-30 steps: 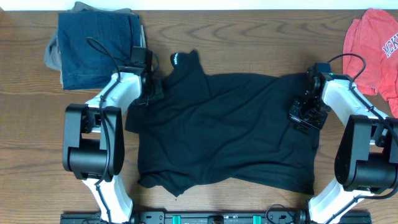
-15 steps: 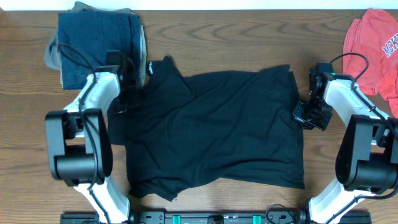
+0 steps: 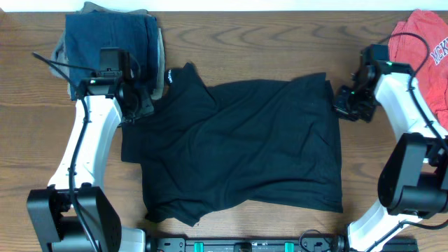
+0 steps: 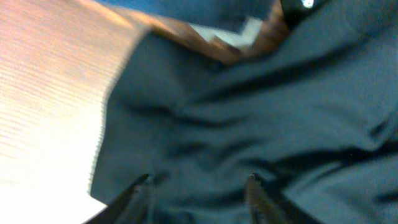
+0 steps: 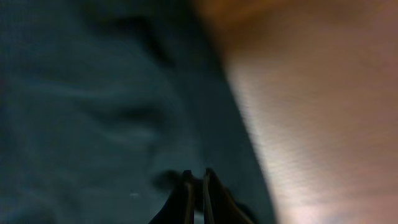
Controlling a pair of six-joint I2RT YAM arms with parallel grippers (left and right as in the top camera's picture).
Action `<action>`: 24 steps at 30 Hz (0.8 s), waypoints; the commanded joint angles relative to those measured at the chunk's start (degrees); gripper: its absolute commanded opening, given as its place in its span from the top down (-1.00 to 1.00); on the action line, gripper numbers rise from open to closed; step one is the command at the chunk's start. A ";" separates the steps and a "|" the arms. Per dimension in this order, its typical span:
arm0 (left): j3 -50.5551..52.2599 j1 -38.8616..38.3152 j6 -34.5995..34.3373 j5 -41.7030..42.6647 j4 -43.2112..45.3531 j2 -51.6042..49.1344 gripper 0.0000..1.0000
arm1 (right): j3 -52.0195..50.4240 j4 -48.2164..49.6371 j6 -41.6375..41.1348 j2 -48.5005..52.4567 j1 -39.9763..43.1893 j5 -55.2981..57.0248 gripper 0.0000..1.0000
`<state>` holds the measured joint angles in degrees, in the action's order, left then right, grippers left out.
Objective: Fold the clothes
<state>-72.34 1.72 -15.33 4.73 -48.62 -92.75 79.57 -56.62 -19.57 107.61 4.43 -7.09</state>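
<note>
The clothes (image 3: 238, 147), one black garment, lie spread flat across the middle of the table, with a small white mark (image 3: 170, 75) at the top left collar. My left gripper (image 3: 138, 108) hovers over the garment's upper left edge. In the left wrist view its fingers stand apart above the black fabric (image 4: 249, 112), the gripper (image 4: 196, 182) open and holding nothing. My right gripper (image 3: 343, 105) is at the garment's upper right edge. Seen from the right wrist, this gripper (image 5: 197, 175) is shut over the dark cloth (image 5: 93, 112) near its hem, and I see no fabric pinched in it.
A folded dark-blue denim and tan pile (image 3: 108, 49) sits at the back left, right behind my left gripper. A coral-red shirt (image 3: 427, 49) lies at the back right corner. Bare wood (image 3: 280, 42) runs behind the garment. The arm bases stand at the front corners.
The garment was dragged left and flattened, then stayed still. My left gripper opened and let go of the cloth while its arm swung outward. The right gripper moved toward the back along the right edge.
</note>
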 commanded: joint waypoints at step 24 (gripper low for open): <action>0.90 -0.20 -0.44 4.74 -4.04 -3.58 -0.61 | 0.79 24.79 4.20 12.41 -10.49 4.00 0.98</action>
<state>-72.29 1.61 -15.86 9.08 -52.49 -96.12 79.77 -32.71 -15.86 118.89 -5.80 -5.19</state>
